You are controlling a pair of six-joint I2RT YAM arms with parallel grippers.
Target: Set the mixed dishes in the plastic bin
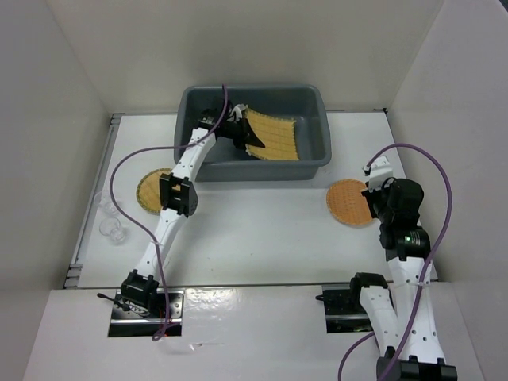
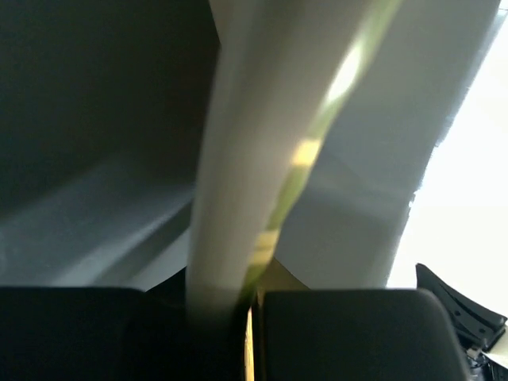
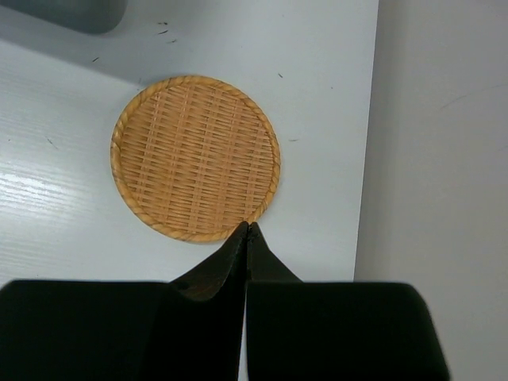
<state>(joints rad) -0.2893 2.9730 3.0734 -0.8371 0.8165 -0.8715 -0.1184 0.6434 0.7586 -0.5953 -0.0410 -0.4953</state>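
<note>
The square yellow slatted mat is inside the dark grey plastic bin, slanted, with its left edge raised and clamped in the left pincer. Whether its lower edge touches the bin floor cannot be told. The bin stands at the far middle of the white table.

The orange-brown disc lies flat on the table near the bin's right front corner, apart from it. The right pincer hangs over the disc's right rim, clenched with its tips pressed together and nothing between them. The yellow-tan disc lies flat left of the bin, its right side hidden under the left arm, which crosses it on the way into the bin. Two clear glass cups stand near the table's left edge, apart from that disc.

The left wrist view shows the mat only edge-on, a blurred pale strip rising from between the fingers against the bin's dark wall. The right wrist view shows the disc's weave and braided rim, which the overhead view does not resolve.
</note>
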